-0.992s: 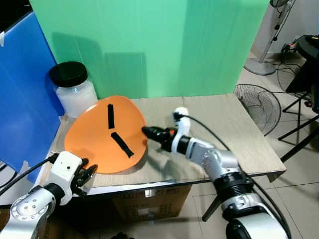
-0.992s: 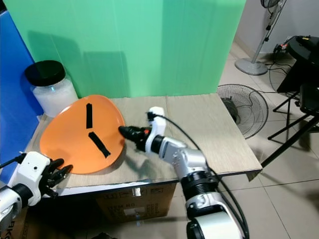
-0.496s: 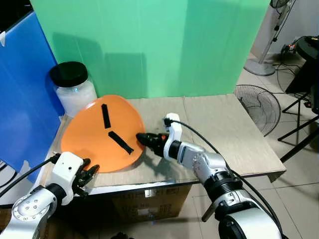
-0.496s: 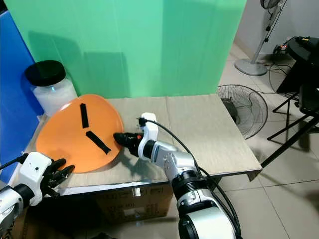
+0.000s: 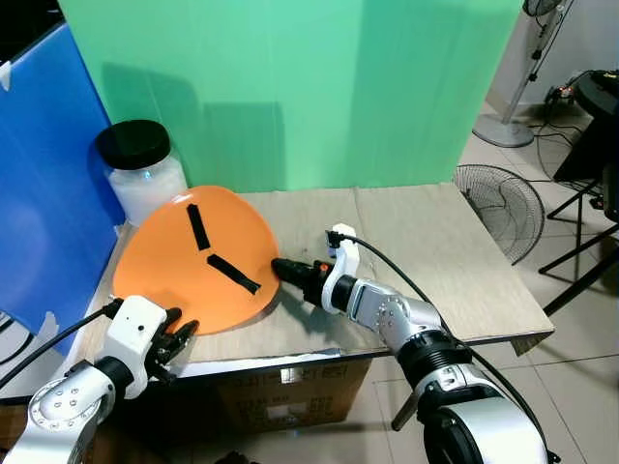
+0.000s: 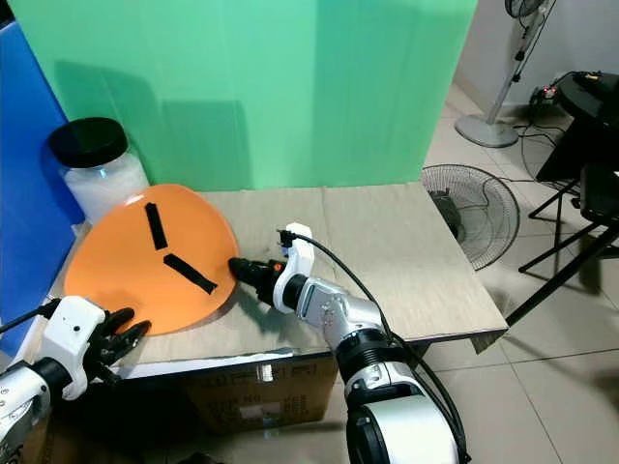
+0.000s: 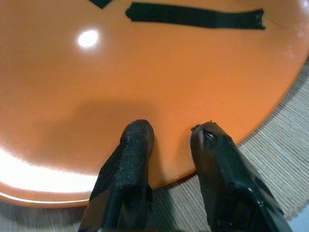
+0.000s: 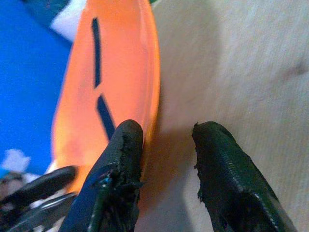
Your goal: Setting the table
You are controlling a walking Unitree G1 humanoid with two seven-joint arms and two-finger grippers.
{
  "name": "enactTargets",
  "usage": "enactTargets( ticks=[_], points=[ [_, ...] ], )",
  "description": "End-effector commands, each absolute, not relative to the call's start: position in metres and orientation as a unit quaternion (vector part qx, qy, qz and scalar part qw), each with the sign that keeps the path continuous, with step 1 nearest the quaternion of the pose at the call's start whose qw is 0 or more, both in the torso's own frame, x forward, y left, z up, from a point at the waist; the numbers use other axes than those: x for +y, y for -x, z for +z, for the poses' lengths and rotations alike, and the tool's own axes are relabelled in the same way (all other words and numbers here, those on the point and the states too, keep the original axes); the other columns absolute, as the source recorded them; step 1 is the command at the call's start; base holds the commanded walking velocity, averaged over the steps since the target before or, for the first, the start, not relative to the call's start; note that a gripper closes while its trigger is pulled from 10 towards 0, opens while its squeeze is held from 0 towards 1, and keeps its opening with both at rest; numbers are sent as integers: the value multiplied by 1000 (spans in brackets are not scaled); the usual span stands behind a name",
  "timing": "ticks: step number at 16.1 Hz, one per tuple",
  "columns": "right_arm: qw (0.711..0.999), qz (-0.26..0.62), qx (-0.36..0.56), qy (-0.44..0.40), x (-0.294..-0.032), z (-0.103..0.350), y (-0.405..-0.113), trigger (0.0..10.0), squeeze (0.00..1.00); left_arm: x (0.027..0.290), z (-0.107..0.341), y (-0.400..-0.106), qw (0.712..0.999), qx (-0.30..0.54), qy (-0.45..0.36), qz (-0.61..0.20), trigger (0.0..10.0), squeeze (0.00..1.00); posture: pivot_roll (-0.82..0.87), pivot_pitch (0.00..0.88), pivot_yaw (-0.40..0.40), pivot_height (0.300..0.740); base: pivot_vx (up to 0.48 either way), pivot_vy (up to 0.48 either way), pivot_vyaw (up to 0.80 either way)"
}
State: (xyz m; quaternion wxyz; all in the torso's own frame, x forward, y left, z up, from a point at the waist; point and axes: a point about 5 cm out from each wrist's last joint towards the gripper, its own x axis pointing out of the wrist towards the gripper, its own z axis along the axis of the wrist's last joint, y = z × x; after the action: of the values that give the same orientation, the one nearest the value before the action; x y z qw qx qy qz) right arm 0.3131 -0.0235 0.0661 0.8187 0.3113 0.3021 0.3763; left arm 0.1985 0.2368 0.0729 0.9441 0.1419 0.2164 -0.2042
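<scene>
Two claws at one orange plate [image 5: 198,261]

Looks like a lab or test space rather than a home: green backdrop board [image 5: 290,87] and blue panel [image 5: 44,184] screen a wood-look table [image 5: 435,242] set over a cardboard box [image 5: 290,396], with standing fans [image 5: 530,58], cables and black stands [image 5: 590,145] on a tiled floor [image 5: 571,367].

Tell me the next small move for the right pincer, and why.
Probably close the right pincer on the orange plate: its fingers are open, one over the plate's raised right edge and one beside it, while the left pincer sits open at the near rim.
</scene>
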Motion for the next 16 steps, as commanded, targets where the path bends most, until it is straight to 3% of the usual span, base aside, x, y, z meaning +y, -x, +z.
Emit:
enactTargets(
  ticks=[1, 6, 7, 8, 9, 11, 16],
  points=[
    [787, 421, 305, -331, -2, 76, -308, 10000, 0, 231, 53, -187, 929, 267, -125, -222, 10000, 0, -77, 0, -10, 740, 0, 0, 0],
    [761, 467, 318, -320, 11, 74, -295, 10000, 0, 228, 52, -187, 930, 264, -123, -226, 10000, 0, -77, 1, -15, 740, 0, 0, 0],
    [754, 474, 319, -323, 13, 74, -293, 8706, 0, 227, 51, -187, 930, 264, -123, -226, 10000, 0, -77, 1, -15, 740, 0, 0, 0],
    [748, 480, 319, -328, 13, 74, -292, 4706, 0, 227, 51, -186, 930, 263, -123, -227, 10000, 0, -77, 1, -16, 740, 0, 0, 0],
    [746, 483, 319, -330, 13, 75, -292, 2627, 0, 227, 51, -186, 930, 264, -122, -227, 10000, 0, -77, 0, -17, 740, 0, 0, 0],
    [746, 481, 320, -333, 13, 74, -291, 0, 0, 226, 51, -186, 929, 263, -122, -228, 10000, 0, -79, 0, -17, 740, 0, 0, 0],
    [742, 480, 322, -341, 13, 73, -290, 0, 0, 224, 51, -187, 929, 261, -124, -232, 10000, 0, -78, 0, -19, 740, 0, 0, 0]
  ],
)
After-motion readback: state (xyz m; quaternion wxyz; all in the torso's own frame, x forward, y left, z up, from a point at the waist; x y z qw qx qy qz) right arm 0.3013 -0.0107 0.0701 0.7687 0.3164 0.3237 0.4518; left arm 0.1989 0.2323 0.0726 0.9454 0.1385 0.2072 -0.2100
